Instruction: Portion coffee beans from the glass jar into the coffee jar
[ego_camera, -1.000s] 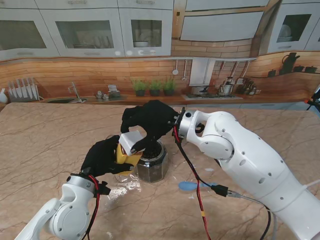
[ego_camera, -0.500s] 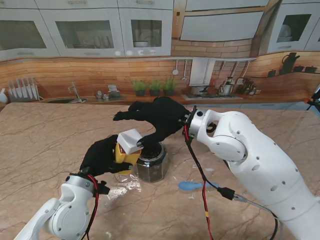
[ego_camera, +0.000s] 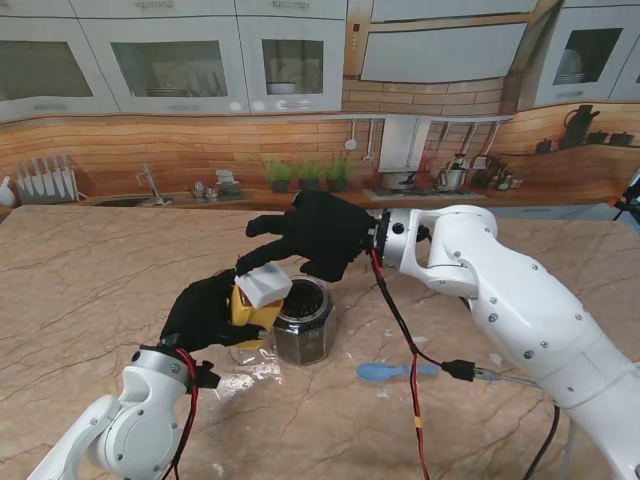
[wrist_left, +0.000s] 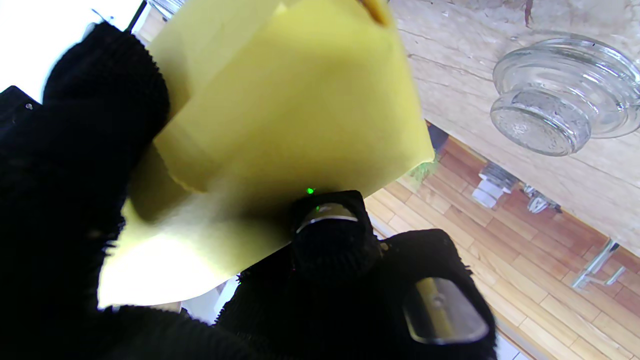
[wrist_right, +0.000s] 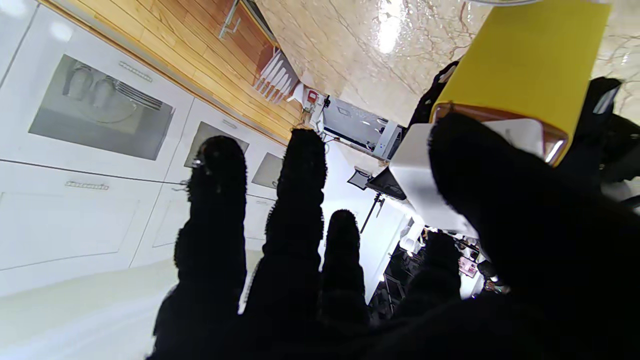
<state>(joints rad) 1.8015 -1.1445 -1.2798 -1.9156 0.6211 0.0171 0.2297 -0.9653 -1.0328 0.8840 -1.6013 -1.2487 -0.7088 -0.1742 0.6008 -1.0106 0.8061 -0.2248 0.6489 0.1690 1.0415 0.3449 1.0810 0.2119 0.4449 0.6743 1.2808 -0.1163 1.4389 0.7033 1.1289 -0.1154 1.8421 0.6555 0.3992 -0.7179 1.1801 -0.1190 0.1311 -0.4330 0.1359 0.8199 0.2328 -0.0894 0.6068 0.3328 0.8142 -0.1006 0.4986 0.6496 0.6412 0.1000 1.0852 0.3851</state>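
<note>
My left hand (ego_camera: 203, 313) is shut on a yellow coffee jar (ego_camera: 243, 311), held tilted just left of the glass jar (ego_camera: 303, 325). The glass jar stands on the table without a lid and is full of dark beans. The coffee jar's white lid (ego_camera: 265, 285) sticks up at its mouth, close to the glass jar's rim. My right hand (ego_camera: 320, 235) hovers above both jars, fingers spread, with one fingertip down by the white lid. In the right wrist view the thumb (wrist_right: 480, 190) overlaps the white lid (wrist_right: 425, 195) above the yellow jar (wrist_right: 525, 65). The yellow jar (wrist_left: 300, 115) fills the left wrist view.
A glass stopper (wrist_left: 560, 95) lies on the marble table (ego_camera: 90, 280) near my left forearm. A blue spoon (ego_camera: 385, 372) lies to the right of the glass jar. A red and black cable (ego_camera: 400, 340) hangs from my right wrist across the table.
My right hand has moved a little sideways and spread its fingers. The white lid has tipped a little. My left hand and the yellow jar have stayed put.
</note>
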